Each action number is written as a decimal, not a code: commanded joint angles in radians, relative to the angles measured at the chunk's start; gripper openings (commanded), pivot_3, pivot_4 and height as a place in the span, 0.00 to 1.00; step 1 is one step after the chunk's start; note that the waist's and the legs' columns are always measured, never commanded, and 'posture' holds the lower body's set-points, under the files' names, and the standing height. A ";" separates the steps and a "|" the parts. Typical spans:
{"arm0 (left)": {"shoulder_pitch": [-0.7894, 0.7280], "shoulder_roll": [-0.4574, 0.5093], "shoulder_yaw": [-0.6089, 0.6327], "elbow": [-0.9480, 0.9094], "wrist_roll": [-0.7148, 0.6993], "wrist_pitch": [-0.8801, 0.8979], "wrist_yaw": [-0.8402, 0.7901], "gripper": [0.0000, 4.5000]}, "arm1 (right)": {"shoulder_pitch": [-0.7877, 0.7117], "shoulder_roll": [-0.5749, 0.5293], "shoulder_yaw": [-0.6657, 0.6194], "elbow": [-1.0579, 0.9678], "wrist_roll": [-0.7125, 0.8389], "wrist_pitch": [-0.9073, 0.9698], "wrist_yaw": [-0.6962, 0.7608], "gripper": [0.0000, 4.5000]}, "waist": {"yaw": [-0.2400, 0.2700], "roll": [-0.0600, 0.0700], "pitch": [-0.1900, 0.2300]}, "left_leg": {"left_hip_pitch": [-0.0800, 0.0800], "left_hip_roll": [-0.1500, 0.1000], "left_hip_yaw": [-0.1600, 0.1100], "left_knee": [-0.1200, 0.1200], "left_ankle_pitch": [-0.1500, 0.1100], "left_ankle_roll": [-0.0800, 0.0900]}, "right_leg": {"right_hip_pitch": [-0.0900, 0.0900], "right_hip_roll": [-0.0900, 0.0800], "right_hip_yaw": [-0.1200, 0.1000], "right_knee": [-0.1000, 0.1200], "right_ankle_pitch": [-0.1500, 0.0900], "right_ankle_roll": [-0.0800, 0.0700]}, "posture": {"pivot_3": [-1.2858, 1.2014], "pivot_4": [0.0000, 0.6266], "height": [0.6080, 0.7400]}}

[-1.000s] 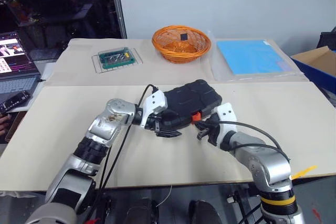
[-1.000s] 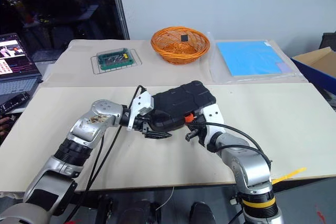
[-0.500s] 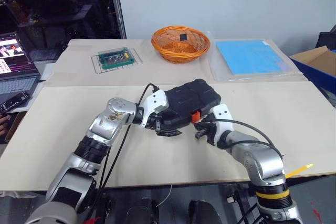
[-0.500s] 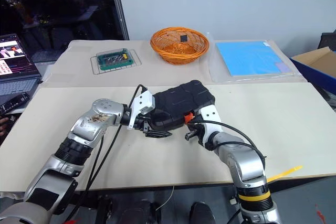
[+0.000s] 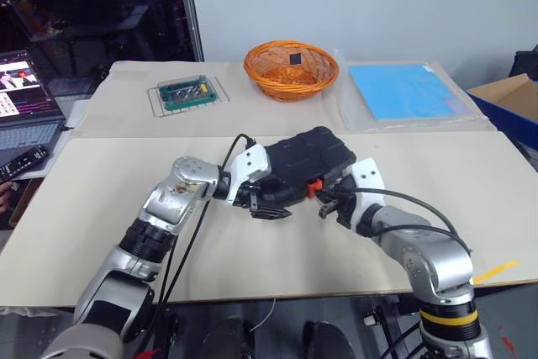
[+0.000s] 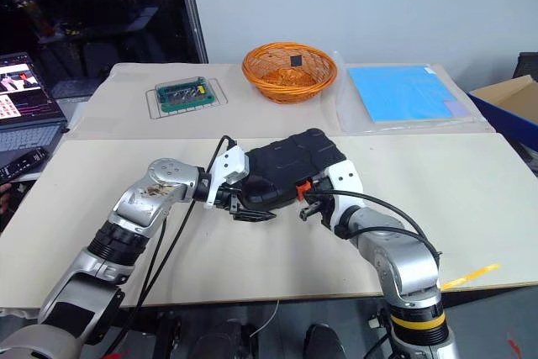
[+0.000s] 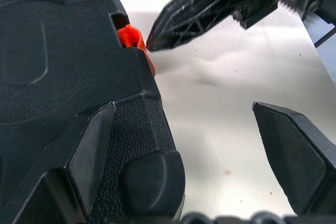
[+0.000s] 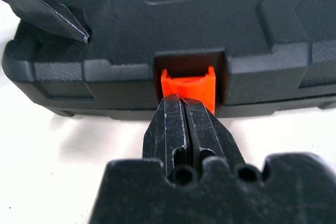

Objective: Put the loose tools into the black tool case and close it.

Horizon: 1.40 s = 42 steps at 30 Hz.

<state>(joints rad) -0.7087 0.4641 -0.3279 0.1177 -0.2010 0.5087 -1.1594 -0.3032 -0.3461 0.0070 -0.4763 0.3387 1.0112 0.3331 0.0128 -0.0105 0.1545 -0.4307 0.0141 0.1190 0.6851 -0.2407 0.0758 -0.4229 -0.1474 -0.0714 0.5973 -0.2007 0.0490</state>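
Now black tool case [image 5: 298, 166] lies closed at frame centre, long axis left-right. Right gripper [image 8: 188, 124], clenched, tips at orange latch [image 8: 188, 87]. Left gripper [image 5: 267, 206] released, bracing case's left corner.

Black tool case [image 5: 304, 166]: matt black plastic, pebbled grain, moulded ribs; orange latch [image 8: 188, 88] of smooth, slightly glossy plastic. Gripper fingers [image 7: 294, 153]: black plastic, matt, fine-textured; arm shells brushed silvery metal with glossy white plastic wrist covers. Table [image 5: 101, 208]: matt beige sheet, faintly rippled; basket [image 5: 290, 69] woven orange wicker; far right mat [image 5: 402, 90] smooth blue under clear film.
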 commanded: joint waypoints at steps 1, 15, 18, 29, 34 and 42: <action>0.053 0.003 -0.086 0.072 0.055 0.087 0.010 1.00 | -0.020 0.003 -0.026 -0.028 0.017 0.001 -0.008 0.01 | 0.000 0.000 0.000 | 0.000 0.000 0.000 0.000 0.000 0.000 | 0.000 0.000 0.000 -0.001 0.000 0.000 | 0.52 0.24 1.00; 0.067 0.003 -0.099 0.066 0.055 0.093 0.011 1.00 | -0.058 0.027 0.001 0.067 -0.017 -0.050 -0.025 0.01 | -0.003 0.001 -0.003 | 0.001 0.000 0.000 0.000 0.000 0.000 | 0.001 0.000 0.000 -0.002 0.001 0.001 | 0.52 0.24 1.00; 0.071 0.002 -0.099 0.063 0.057 0.093 0.012 1.00 | -0.057 0.027 0.002 0.059 -0.013 -0.052 -0.022 0.01 | -0.004 0.002 -0.005 | 0.001 0.000 0.000 0.000 0.000 0.000 | 0.001 0.000 0.000 -0.002 0.002 0.001 | 0.52 0.24 1.00; 0.080 -0.002 -0.091 0.072 0.062 0.084 0.018 1.00 | 0.003 0.032 -0.079 -0.038 0.079 -0.081 0.018 0.01 | 0.002 0.003 -0.007 | 0.001 -0.001 0.000 -0.004 0.000 0.000 | 0.001 0.000 0.000 -0.004 0.004 -0.003 | 0.52 0.24 1.00; 0.077 -0.004 -0.090 0.078 0.064 0.080 0.018 1.00 | -0.016 0.023 -0.051 0.030 0.036 -0.098 -0.010 0.01 | 0.002 0.003 -0.008 | 0.001 -0.001 0.001 -0.004 0.000 0.000 | 0.001 0.000 -0.001 -0.004 0.001 0.001 | 0.52 0.24 1.00; 0.079 -0.006 -0.088 0.083 0.066 0.077 0.021 1.00 | -0.017 -0.008 0.060 0.156 -0.038 -0.111 -0.012 0.01 | -0.001 -0.001 -0.016 | 0.002 -0.001 0.001 -0.004 0.000 0.000 | 0.001 0.000 -0.001 -0.004 0.001 0.000 | 0.52 0.24 1.00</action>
<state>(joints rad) -0.6908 0.4530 -0.3297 0.1104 -0.1894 0.5235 -1.1403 -0.3366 -0.3476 0.0276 -0.3753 0.3288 0.8969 0.3242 0.0118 -0.0118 0.1383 -0.4287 0.0131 0.1198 0.6804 -0.2407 0.0761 -0.4217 -0.1474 -0.0721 0.5937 -0.2000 0.0494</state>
